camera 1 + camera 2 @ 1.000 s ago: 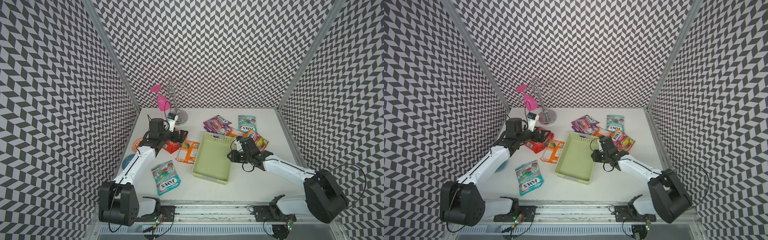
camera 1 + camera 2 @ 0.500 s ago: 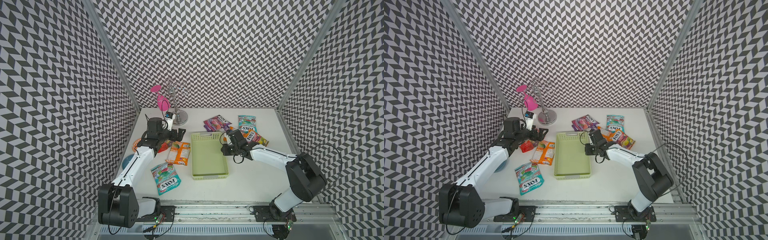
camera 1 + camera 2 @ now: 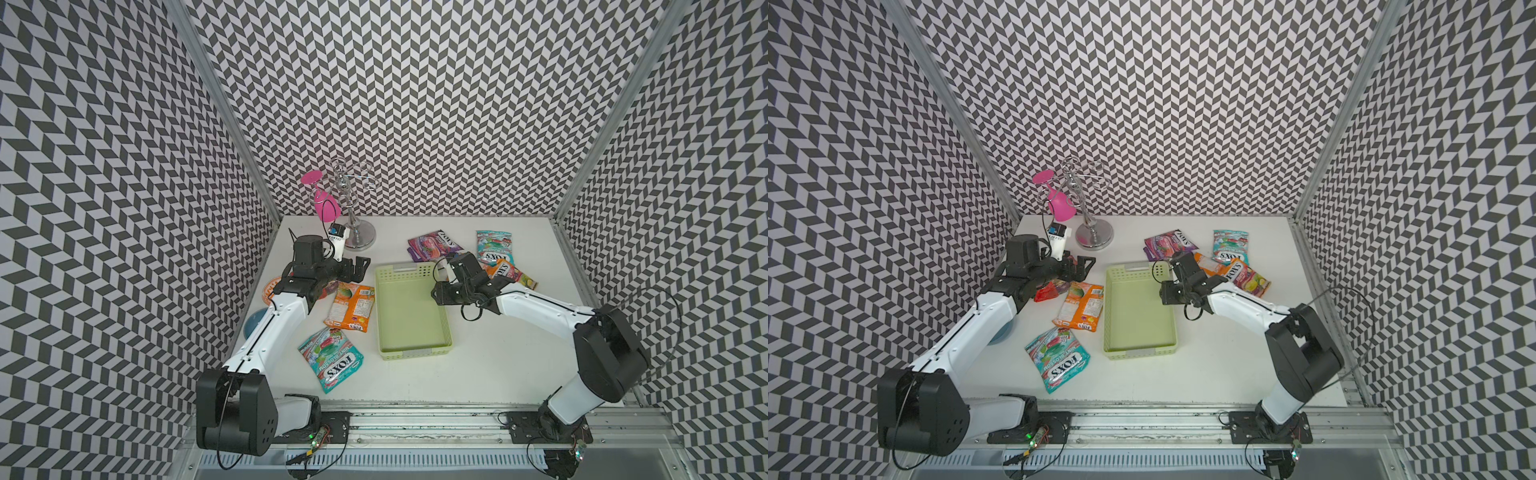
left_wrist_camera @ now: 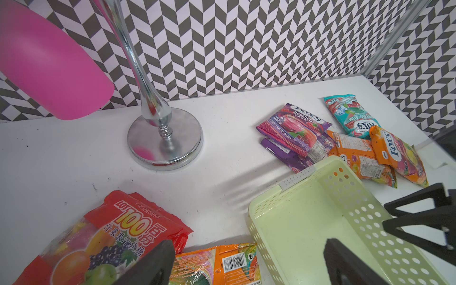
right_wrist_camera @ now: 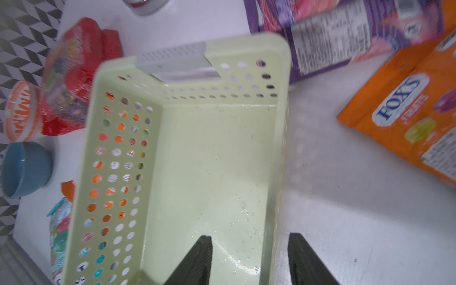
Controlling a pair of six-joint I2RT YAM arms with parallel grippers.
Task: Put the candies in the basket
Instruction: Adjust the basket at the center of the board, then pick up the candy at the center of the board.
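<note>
Fingers (image 5: 199, 256) of right gripper (image 5: 249, 261) seen parted, set astride basket (image 3: 409, 311) right wall: one inside, one outside; touch on wall perhaps none, view blurred. Nothing gripped. Left gripper (image 4: 249, 266) spread wide, nothing held, poised above far end of orange bag (image 3: 351, 305), just left of basket. Red bag (image 4: 123, 234) laid beside it. Teal bag (image 3: 330, 359) placed nearer front. Purple bags (image 3: 432, 245), rear teal bag (image 3: 492, 247), rear orange bags (image 3: 505, 272) heaped behind basket's right corner. All candies found on table (image 3: 478, 365), outside basket.
</note>
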